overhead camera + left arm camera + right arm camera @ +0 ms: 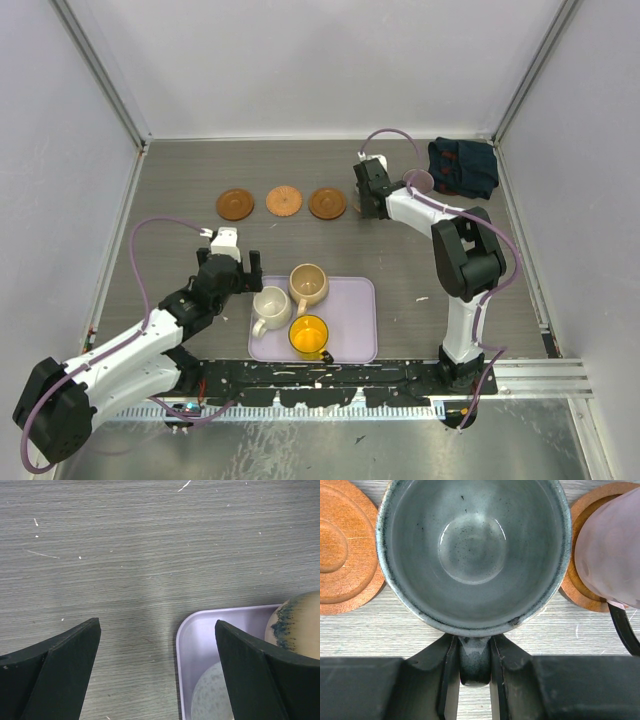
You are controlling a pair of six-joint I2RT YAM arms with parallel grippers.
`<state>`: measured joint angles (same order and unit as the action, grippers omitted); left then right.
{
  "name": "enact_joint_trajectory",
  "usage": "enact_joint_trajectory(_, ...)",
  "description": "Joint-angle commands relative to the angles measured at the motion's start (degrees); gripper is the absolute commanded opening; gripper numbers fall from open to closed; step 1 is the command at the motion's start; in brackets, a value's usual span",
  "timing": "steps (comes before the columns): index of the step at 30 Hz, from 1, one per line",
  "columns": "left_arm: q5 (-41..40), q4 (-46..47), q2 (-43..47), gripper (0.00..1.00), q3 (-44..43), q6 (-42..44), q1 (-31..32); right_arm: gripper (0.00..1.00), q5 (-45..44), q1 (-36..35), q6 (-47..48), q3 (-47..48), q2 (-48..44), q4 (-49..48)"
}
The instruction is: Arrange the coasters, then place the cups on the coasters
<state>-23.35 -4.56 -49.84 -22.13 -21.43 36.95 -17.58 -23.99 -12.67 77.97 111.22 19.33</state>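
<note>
We pinch the grey-green glazed mug [472,550] by its handle in our right gripper [475,680], upright for setting down, between a brown wooden coaster [342,545] and the translucent mauve cup [610,550] (left gripper [157,645] gapes empty).

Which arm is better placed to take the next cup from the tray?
Left. The left gripper stands open beside the lavender tray, close to the cream-white cup. The right gripper is far away, shut on the handle of the grey-green cup.
</note>
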Motion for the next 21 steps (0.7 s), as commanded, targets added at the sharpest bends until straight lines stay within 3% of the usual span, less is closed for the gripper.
enact_joint_trajectory(1, -0.8, 1.8, 0.3, 0.98, -0.1, 0.2, -0.2, 0.17, -4.5, 0.2, -1.2, 0.9, 0.2, -0.9)
enact_joint_trajectory(6, -0.7, 1.8, 0.4, 0.98, 0.1, 0.1, -0.2, 0.20, -3.9, 0.3, -1.6, 0.2, 0.2, -1.1)
enact_joint_trajectory(14, -0.6, 2.0, -0.1, 0.98, 0.3, -0.3, -0.2, 0.56, -3.0, 0.3, -2.0, -0.3, -0.8, -2.1)
enact_joint_trajectory(21, -0.5, 1.9, 0.2, 0.98, 0.4, -0.5, -0.2, 0.63, -3.2, 0.3, -2.3, -0.9, -1.7, -2.5)
